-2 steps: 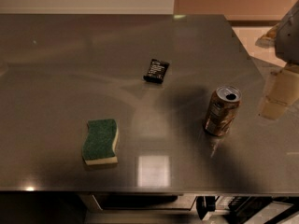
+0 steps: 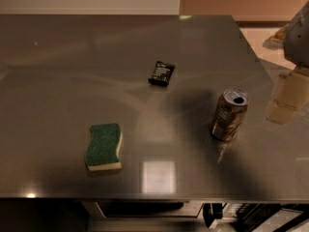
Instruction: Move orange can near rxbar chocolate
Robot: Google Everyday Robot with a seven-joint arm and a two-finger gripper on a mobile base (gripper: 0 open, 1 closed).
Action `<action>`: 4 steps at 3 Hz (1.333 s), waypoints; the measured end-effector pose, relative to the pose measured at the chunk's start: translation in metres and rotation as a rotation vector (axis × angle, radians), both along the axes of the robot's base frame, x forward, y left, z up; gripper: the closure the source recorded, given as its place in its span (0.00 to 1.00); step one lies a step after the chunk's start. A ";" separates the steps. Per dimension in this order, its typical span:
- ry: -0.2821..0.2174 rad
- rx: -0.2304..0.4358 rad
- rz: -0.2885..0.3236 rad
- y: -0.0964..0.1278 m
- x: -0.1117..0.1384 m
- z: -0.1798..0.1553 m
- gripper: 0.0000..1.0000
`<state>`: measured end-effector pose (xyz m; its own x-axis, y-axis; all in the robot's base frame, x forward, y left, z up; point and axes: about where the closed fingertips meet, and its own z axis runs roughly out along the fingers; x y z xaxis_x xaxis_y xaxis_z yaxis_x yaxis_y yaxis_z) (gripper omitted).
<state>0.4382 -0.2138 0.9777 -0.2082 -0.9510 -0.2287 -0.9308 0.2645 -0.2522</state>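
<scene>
At three o'clock the gripper (image 2: 289,96) is cut off by the view's right edge, only a pale part showing near the orange can (image 2: 229,115). The white lettering on the rxbar chocolate (image 2: 161,73), at the can's ten o'clock, is too small to read.

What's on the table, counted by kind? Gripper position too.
Drink can: 1, the orange can, upright
Snack bar: 1, the rxbar chocolate, lying flat
Sponge: 1, the green sponge
Total: 3 things on the table
The gripper is at the right edge of the view, to the right of the can and apart from it.
</scene>
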 end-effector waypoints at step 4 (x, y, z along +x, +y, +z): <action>0.089 0.193 0.082 0.021 0.037 -0.061 0.00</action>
<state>0.4752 -0.1928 0.9163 -0.1592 -0.9060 -0.3922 -0.9676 0.2221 -0.1203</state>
